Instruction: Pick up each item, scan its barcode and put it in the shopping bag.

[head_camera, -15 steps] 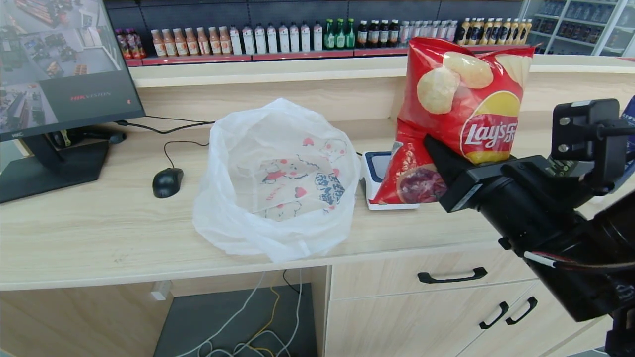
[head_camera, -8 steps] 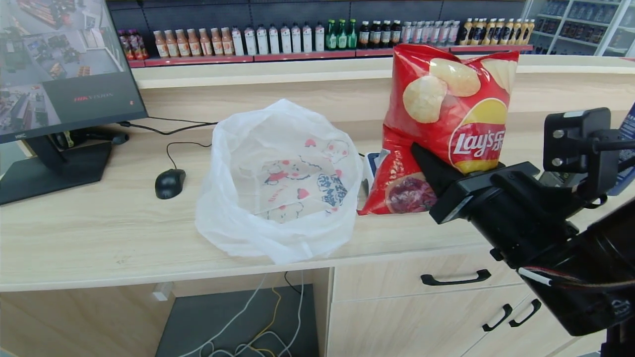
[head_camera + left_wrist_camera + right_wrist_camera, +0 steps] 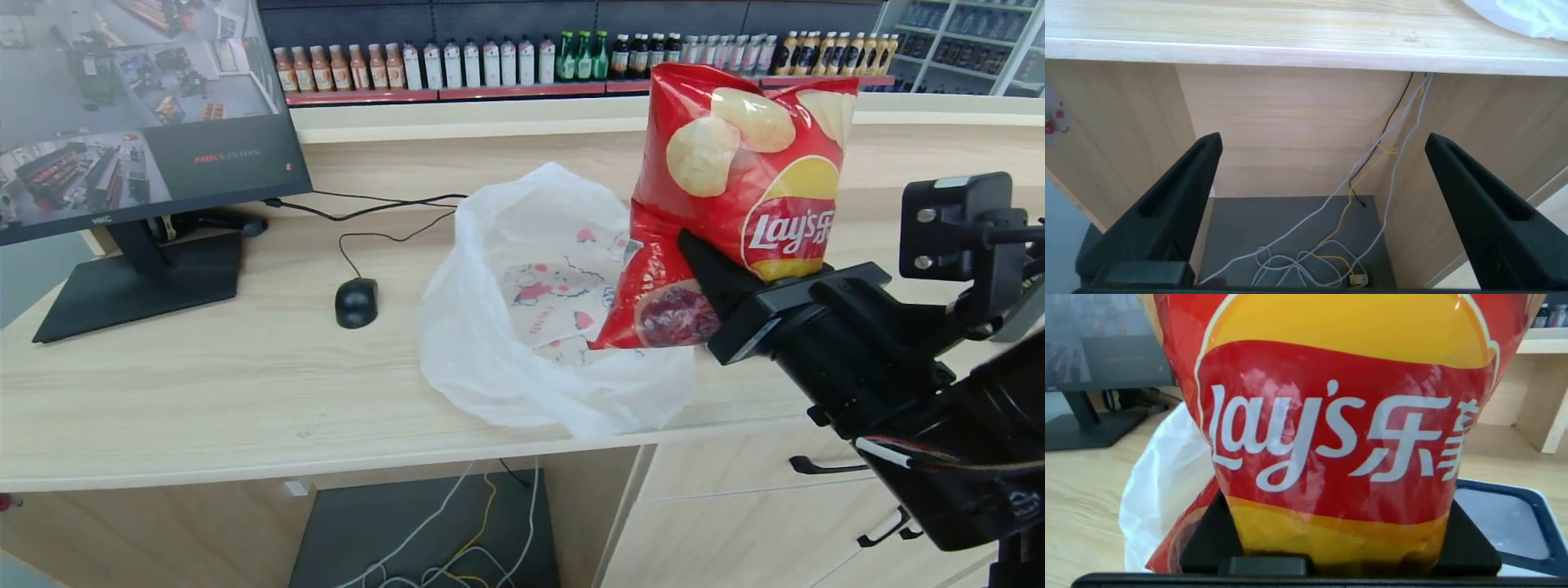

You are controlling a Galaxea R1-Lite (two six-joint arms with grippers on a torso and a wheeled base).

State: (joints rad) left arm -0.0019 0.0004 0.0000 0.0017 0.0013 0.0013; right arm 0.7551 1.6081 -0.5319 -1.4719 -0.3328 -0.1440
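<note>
Head view: a red and yellow foil bag of potato crisps [image 3: 735, 188] is gripped upright by the right gripper [image 3: 731, 282] beside the shopping bag.
The black fingers [image 3: 1212, 539] of the right gripper are closed on the crisp bag's lower part, one on each side, and the bag is held off the light wooden counter [image 3: 204, 384]. Its lower corner is seen against the right side of the open mouth of the white translucent plastic shopping bag [image 3: 514, 343] with a cartoon print, which is slumped on the counter. A blue-rimmed scanner pad [image 3: 1523, 518] lies just behind the crisp bag. The left gripper [image 3: 1327, 212] is held higher than the counter top, its fingers spread wide with nothing between them, before loose cables [image 3: 1372, 204]. Farther left on the counter, a black mouse [image 3: 356, 302] and a dark monitor [image 3: 139, 106] are seen.
</note>
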